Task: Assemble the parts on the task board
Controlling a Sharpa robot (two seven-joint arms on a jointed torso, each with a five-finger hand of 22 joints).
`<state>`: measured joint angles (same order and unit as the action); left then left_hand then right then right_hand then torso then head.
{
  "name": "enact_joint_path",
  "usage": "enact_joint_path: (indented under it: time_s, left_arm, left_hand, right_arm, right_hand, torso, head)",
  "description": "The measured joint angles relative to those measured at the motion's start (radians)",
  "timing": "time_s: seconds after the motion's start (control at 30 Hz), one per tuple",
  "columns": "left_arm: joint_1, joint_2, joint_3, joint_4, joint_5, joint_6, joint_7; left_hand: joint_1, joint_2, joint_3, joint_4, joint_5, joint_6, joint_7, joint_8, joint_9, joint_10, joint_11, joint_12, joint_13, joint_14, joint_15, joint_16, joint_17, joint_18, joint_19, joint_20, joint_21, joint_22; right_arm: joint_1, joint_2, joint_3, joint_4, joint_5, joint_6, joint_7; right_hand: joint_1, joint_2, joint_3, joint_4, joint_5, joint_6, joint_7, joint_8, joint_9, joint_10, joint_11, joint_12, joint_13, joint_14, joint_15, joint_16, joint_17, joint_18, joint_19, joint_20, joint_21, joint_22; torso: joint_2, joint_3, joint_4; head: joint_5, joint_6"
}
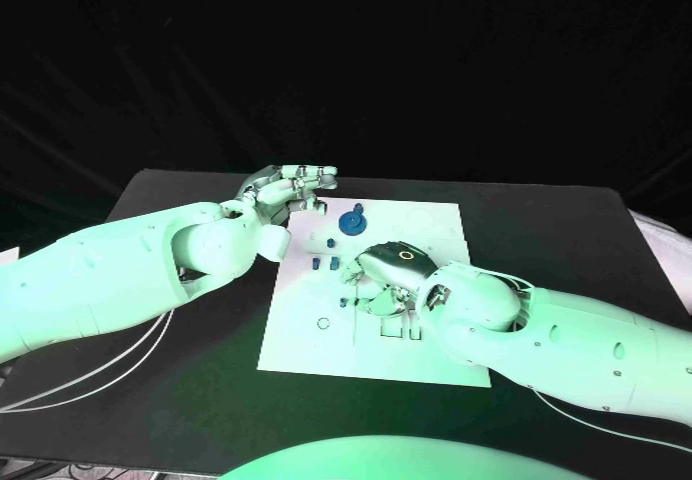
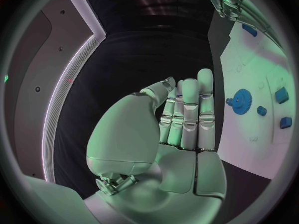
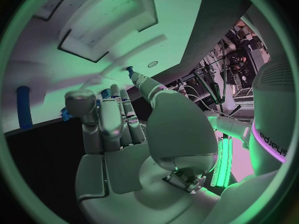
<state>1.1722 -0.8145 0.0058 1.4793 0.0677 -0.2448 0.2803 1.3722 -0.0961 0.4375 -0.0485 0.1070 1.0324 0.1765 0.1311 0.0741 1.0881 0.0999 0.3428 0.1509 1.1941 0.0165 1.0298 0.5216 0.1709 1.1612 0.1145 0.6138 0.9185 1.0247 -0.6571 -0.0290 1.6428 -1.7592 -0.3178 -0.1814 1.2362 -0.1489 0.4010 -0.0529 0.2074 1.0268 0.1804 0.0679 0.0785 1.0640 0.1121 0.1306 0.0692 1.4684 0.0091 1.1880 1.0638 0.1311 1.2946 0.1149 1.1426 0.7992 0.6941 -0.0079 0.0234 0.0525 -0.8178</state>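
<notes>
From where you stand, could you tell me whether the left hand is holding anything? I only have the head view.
Observer: No. The left wrist view shows the left hand with a bare palm and its fingers straight, side by side, with nothing in them.
Operator: Thank you. And the right hand, please?
Observer: In the right wrist view, a small blue part sits right at a fingertip of the right hand. I cannot tell whether it is gripped.
Operator: What lies beyond the fingertips?
Observer: The task board, with a large rectangular shape on it.
</notes>
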Motion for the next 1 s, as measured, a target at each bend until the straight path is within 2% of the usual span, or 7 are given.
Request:
enact_joint_path:
  time_s: [0.13,0.27,0.37,0.5,0.6,0.87,1.0]
  left_arm:
    - [0.0,-0.001,0.0,0.0,0.0,0.0,0.0]
    - [0.0,-0.003,0.0,0.001,-0.001,0.0,0.0]
    - [0.0,-0.005,0.0,0.001,-0.001,0.0,0.0]
    - [0.0,-0.007,0.0,0.002,-0.002,0.0,0.0]
    - [0.0,-0.008,0.0,0.004,-0.003,0.0,-0.001]
    - [0.0,-0.008,0.0,0.004,-0.005,0.001,-0.001]
    - [0.0,-0.008,0.0,0.003,-0.005,0.004,-0.001]
  left_hand:
    - [0.0,0.0,0.0,0.0,0.0,0.0,0.0,0.0,0.0,0.0,0.0,0.0,0.0,0.0,0.0,0.0,0.0,0.0,0.0,0.0,0.0,0.0]
    - [0.0,0.0,0.0,0.0,0.0,0.0,0.0,0.0,0.0,0.0,0.0,0.0,0.0,0.0,0.0,0.0,0.0,0.0,0.0,0.0,0.0,0.0]
    - [0.0,0.0,0.0,0.0,0.0,0.0,0.0,0.0,0.0,0.0,0.0,0.0,0.0,0.0,0.0,0.0,0.0,0.0,0.0,0.0,0.0,0.0]
    - [0.0,0.0,0.0,0.0,0.0,0.0,0.0,0.0,0.0,0.0,0.0,0.0,0.0,0.0,0.0,0.0,0.0,0.0,0.0,0.0,0.0,0.0]
    - [0.0,0.0,0.0,0.0,0.0,0.0,0.0,0.0,0.0,0.0,0.0,0.0,0.0,0.0,0.0,0.0,0.0,0.0,0.0,0.0,0.0,0.0]
    - [0.0,0.0,-0.001,-0.001,0.0,-0.002,0.002,0.0,0.0,-0.002,-0.002,0.0,0.0,0.0,0.0,0.0,-0.002,0.0,0.0,0.0,-0.002,-0.001]
    - [-0.005,0.005,-0.007,0.002,0.0,-0.004,0.004,0.004,0.0,-0.007,0.0,0.006,0.001,0.0,0.0,-0.004,-0.006,0.0,0.0,0.0,-0.006,-0.003]
  right_arm:
    - [0.009,-0.048,0.008,0.04,0.004,-0.013,-0.002]
    - [0.037,-0.102,0.017,0.072,0.013,-0.014,-0.011]
    - [0.062,-0.139,0.02,0.08,0.021,-0.001,-0.023]
    - [0.085,-0.174,0.023,0.073,0.023,0.028,-0.039]
    - [0.091,-0.187,0.023,0.053,0.023,0.048,-0.048]
    - [0.096,-0.188,0.022,0.025,0.021,0.089,-0.056]
    - [0.096,-0.183,0.022,0.022,0.021,0.109,-0.056]
  right_hand:
    - [0.007,0.007,-0.001,-0.001,0.0,0.0,0.0,0.0,0.0,0.0,0.0,0.005,0.0,0.0,0.0,0.0,0.003,0.0,0.0,0.0,0.0,0.002]
    - [0.011,0.01,-0.005,-0.002,0.004,0.0,-0.007,0.0,0.0,0.0,0.0,0.011,0.0,0.0,0.0,0.005,0.008,0.0,0.0,0.0,0.0,0.009]
    - [0.014,0.007,-0.017,0.002,0.004,-0.009,-0.016,0.0,-0.001,-0.007,-0.007,0.011,0.0,0.0,0.0,0.005,0.001,0.0,0.0,0.0,0.0,0.007]
    - [0.014,0.007,-0.039,0.003,-0.003,-0.029,-0.022,0.0,-0.005,-0.024,-0.013,0.011,-0.004,0.0,0.0,0.0,-0.008,0.0,0.0,0.0,0.0,-0.002]
    - [0.02,0.001,-0.057,0.004,-0.008,-0.042,-0.023,0.0,-0.007,-0.045,-0.012,0.011,-0.005,0.0,0.0,-0.011,-0.019,0.0,0.0,0.0,-0.012,-0.013]
    - [0.045,0.018,-0.072,0.001,-0.008,-0.042,-0.029,0.0,-0.006,-0.068,-0.007,0.019,-0.004,0.0,0.0,-0.014,-0.026,0.0,-0.004,0.003,-0.015,-0.022]
    - [0.053,0.026,-0.074,0.003,-0.008,-0.027,-0.029,0.0,-0.003,-0.048,-0.014,0.037,-0.003,0.0,0.0,-0.019,-0.029,0.0,-0.004,0.003,-0.015,-0.022]
  torso:
    - [0.0,-0.0004,-0.0007]
    - [0.0,-0.0004,-0.0012]
    - [0.0,-0.0006,-0.0018]
    - [-0.001,-0.0015,-0.0018]
    - [-0.001,-0.0017,-0.0018]
    - [-0.001,-0.0018,-0.0004]
    - [0.0,-0.0018,0.0]
  head:
    - [0.0,0.001]
    - [-0.003,0.003]
    - [-0.007,0.005]
    - [-0.013,0.01]
    - [-0.016,0.013]
    - [-0.022,0.017]
    - [-0.023,0.016]
